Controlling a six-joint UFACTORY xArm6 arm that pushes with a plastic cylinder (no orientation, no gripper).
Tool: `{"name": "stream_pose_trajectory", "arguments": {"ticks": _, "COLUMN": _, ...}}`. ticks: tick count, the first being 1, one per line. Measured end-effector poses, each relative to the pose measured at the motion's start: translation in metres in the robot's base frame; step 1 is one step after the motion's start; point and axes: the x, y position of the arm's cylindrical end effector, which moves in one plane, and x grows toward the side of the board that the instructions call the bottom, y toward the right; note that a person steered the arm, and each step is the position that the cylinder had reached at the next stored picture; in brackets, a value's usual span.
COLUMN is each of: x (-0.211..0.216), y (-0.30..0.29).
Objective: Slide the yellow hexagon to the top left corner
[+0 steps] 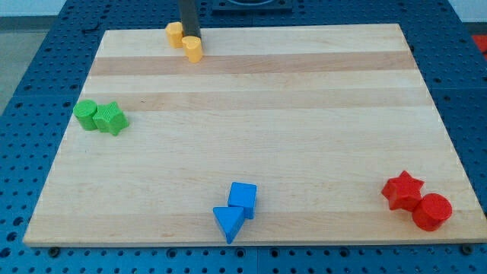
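Note:
Two yellow blocks sit near the board's top edge, left of the middle. One yellow block (175,33) is closer to the edge; the other yellow block (192,49) sits just below and to its right, touching or almost touching it. The upper one is the hexagon. My tip (189,36) comes down from the view's top, right of the upper yellow block and directly behind the lower one, at or very near both. The wooden board's top left corner (106,34) lies left of them.
A green cylinder (85,114) and a green star (112,119) touch at the left edge. A blue cube (243,199) and a blue triangle (228,223) sit at the bottom middle. A red star (402,190) and a red cylinder (432,211) sit at the bottom right.

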Motion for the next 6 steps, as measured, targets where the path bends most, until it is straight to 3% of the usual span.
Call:
{"name": "stream_pose_trajectory", "arguments": {"ticks": 5, "x": -0.015, "y": 0.011}}
{"name": "stream_pose_trajectory", "arguments": {"ticks": 6, "x": -0.015, "y": -0.012}}
